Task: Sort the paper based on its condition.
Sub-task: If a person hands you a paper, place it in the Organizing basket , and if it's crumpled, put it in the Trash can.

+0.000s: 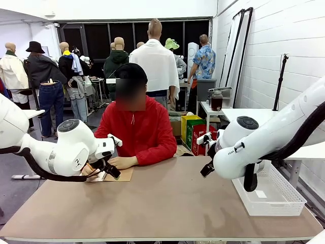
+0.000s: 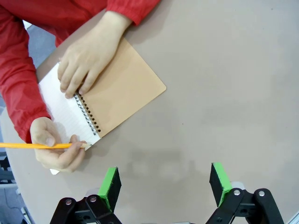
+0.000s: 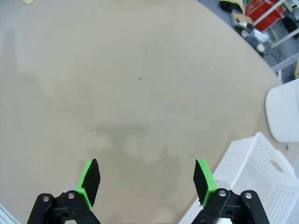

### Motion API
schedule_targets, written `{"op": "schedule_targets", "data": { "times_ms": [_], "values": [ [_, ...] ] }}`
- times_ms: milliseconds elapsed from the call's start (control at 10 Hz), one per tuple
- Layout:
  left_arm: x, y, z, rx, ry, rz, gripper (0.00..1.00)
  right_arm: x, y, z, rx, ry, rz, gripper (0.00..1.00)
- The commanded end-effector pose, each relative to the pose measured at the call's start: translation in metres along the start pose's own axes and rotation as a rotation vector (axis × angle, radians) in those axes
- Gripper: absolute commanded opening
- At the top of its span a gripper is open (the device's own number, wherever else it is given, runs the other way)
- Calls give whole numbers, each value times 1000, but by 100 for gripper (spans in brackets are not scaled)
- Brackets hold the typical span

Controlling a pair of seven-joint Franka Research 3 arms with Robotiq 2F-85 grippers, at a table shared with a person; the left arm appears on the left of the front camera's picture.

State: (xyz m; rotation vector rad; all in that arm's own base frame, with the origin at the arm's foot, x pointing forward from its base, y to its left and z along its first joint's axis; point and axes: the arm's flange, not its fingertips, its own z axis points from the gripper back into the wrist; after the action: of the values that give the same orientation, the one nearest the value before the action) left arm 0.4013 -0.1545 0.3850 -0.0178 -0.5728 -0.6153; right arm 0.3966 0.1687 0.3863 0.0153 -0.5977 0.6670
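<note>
While the person's hand pinned the spiral notebook open, the paper lay as a white lined page beside the spiral, at 10 o'clock from the left gripper in the left wrist view. Possibly bound in; could not tell. Its long axis ran roughly 11 to 5 o'clock, along the spiral. The other hand held a pencil at its near corner. Left jaws stood apart, empty, over bare counter. Right gripper: jaws likewise apart, empty, beside the basket. Judgement: left arm nearer; sheet not yet free to take.
</note>
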Motion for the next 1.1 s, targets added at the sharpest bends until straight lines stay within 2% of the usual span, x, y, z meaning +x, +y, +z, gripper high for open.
{"op": "schedule_targets", "data": {
  "times_ms": [0, 400, 700, 800, 1000],
  "values": [
    [8, 3, 33, 1, -4, 26, 100, 12, -5, 28, 34, -29, 8, 100],
    [28, 11, 104, -11, -13, 45, 100, 32, -6, 88, 70, -92, 43, 100],
    [36, 8, 136, -7, -67, 69, 100, 41, 0, 124, 50, -134, 82, 100],
    [37, 8, 145, -38, -91, 80, 100, 45, -1, 134, 47, -152, 95, 100],
    [36, 7, 159, -7, -100, 84, 100, 49, 2, 149, 51, -188, 115, 100]
  ]
}}
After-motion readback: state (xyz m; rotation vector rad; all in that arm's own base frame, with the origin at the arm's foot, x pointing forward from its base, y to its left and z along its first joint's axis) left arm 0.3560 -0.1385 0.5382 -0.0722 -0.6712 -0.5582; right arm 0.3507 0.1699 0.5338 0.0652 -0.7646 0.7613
